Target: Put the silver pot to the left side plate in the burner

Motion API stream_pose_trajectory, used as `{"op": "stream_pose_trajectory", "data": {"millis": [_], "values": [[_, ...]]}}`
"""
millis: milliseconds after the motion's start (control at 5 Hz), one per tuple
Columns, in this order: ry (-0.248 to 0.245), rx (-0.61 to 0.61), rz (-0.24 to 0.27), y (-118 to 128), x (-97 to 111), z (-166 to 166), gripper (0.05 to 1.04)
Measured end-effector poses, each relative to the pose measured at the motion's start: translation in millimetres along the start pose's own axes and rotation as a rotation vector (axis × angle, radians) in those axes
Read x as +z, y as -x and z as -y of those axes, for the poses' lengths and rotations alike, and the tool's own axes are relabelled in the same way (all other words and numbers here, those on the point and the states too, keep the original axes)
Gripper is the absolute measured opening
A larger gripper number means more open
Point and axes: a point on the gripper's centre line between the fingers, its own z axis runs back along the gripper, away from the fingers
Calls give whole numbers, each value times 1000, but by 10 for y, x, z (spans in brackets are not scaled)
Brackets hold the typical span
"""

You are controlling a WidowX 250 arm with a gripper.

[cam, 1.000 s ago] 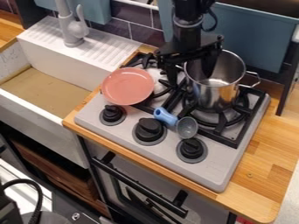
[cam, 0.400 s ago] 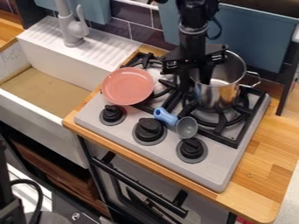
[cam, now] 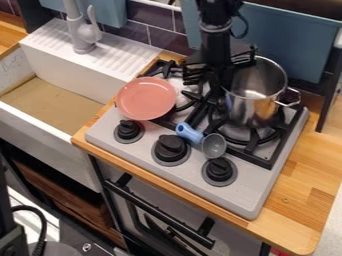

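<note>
Silver pot: upright on the right-hand burner of the stove, loop handle out to the right. Metal, shiny inside and out. It's at the right side of the stove, plate at the left.

Hand: hangs down over the stove, right at the pot's left edge. Open or closed, gripping or not: can't tell, black on black against the grates.

Pink plate: over the stove's left side, leaning on the left burner area. Well apart from pot.

Ladle-like tool, blue handle and grey bowl: on the stove front, between middle and right knobs. Three black knobs along the stove's front.

Wooden bench around the stove. White sink left of the stove, grey tap behind it.

Writing: faint marks on the sink wall left of the stove, not legible.
</note>
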Motion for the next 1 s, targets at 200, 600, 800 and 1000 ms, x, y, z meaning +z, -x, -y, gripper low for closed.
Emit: {"op": "stream_pose_trajectory", "data": {"millis": [200, 600, 800, 1000], "values": [[33, 15, 0, -59, 113, -61, 54], [82, 33, -41, -330, 397, -432, 54], [44, 28, -35, -466, 450, -713, 54], [51, 16, -9, -665, 597, -935, 54]]}}
